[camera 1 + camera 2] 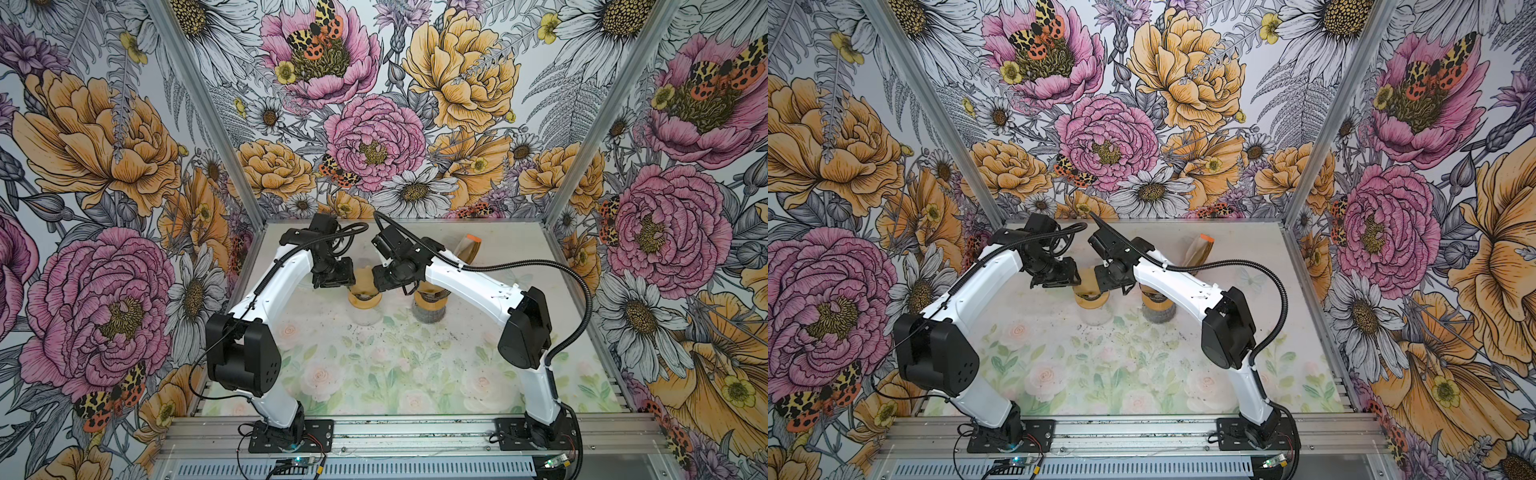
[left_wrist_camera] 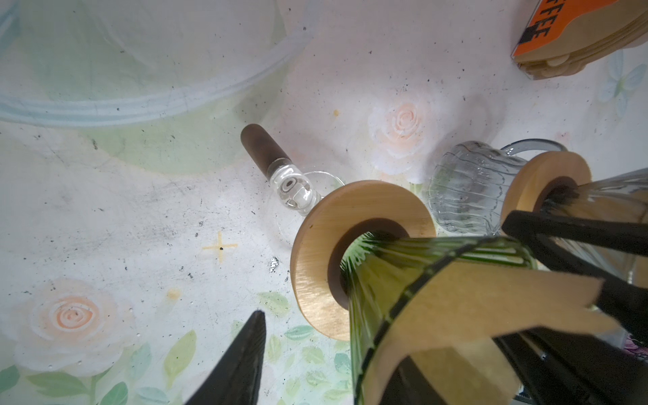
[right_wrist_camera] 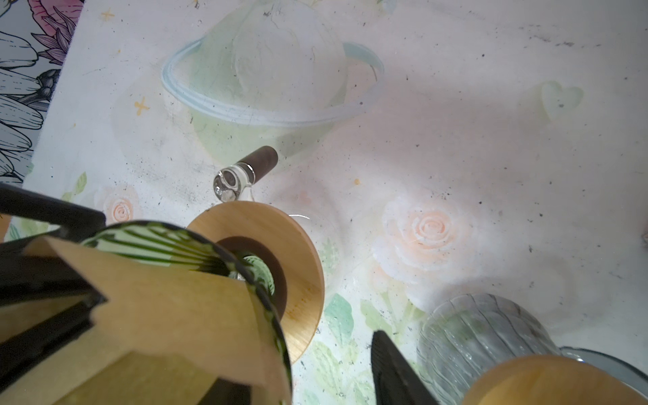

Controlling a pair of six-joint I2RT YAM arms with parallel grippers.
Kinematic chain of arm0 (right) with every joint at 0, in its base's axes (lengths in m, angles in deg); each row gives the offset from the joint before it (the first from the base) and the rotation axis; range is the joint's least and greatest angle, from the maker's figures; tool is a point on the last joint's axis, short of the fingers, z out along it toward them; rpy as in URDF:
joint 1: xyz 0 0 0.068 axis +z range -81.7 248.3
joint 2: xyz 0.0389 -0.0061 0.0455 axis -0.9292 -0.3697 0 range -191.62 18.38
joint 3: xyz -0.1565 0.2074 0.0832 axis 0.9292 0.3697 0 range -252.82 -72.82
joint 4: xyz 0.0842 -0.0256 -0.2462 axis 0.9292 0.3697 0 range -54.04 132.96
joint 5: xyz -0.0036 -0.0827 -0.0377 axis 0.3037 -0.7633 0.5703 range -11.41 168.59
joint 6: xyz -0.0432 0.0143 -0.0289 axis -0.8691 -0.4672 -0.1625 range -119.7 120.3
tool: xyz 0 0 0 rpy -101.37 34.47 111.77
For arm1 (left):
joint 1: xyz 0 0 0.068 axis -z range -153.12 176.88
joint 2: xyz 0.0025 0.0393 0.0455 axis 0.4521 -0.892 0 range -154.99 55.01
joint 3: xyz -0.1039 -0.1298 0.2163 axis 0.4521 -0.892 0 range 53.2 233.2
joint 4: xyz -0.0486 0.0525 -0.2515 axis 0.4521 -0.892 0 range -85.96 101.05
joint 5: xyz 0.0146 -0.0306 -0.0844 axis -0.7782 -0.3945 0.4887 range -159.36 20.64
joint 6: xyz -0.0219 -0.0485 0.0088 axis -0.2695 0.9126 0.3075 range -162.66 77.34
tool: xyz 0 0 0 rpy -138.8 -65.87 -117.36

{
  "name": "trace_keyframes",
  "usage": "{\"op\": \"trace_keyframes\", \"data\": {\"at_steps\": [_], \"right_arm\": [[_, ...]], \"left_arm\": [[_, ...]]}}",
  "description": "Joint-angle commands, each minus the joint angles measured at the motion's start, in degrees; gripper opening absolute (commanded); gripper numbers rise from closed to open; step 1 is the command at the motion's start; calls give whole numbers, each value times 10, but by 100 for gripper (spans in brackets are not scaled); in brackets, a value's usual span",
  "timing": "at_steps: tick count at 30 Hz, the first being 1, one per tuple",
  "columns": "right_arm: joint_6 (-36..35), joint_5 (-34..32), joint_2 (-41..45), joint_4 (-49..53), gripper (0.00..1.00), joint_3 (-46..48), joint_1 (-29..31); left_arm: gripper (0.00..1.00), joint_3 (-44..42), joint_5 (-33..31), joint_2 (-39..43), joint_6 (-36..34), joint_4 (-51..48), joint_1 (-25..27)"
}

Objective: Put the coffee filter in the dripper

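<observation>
A green ribbed glass dripper (image 2: 371, 280) with a wooden collar (image 2: 315, 252) stands on a clear glass server (image 1: 365, 318) mid-table. The brown paper coffee filter (image 2: 473, 301) sits in its cone, its edge rising above the rim (image 3: 168, 308); both top views show it between the two grippers (image 1: 364, 277) (image 1: 1087, 277). My left gripper (image 2: 336, 350) (image 1: 347, 283) is open, one finger (image 2: 242, 361) outside the dripper and clear of it, the other down inside the filter. My right gripper (image 3: 301, 361) (image 1: 380, 283) stands the same way from the opposite side, its outer finger (image 3: 396, 371) off the glass.
Just to the right, a second clear ribbed dripper (image 3: 484, 336) (image 1: 430, 305) with a wooden collar sits on a grey glass. A pack of brown filters with an orange label (image 2: 568, 31) (image 1: 471, 249) leans at the back right. The server's dark handle (image 2: 266, 147) points towards the back.
</observation>
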Motion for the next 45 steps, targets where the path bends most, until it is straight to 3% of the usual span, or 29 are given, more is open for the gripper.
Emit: {"op": "trace_keyframes", "data": {"at_steps": [1,7,14,29,45], "right_arm": [[-14,17,-5,6,52,-40,-1],[-12,50,-13,6,55,-65,-1],[-8,40,-22,8,59,-59,-2],[-17,31,-39,28,64,-58,0],[-29,23,-56,58,64,-76,5]], "left_arm": [[48,10,26,-2,-3,7,-1],[49,24,73,1,-6,7,-5],[52,15,83,1,-16,6,-12],[52,-11,27,-20,-15,7,-8],[51,-6,25,-33,-13,7,-10]]}}
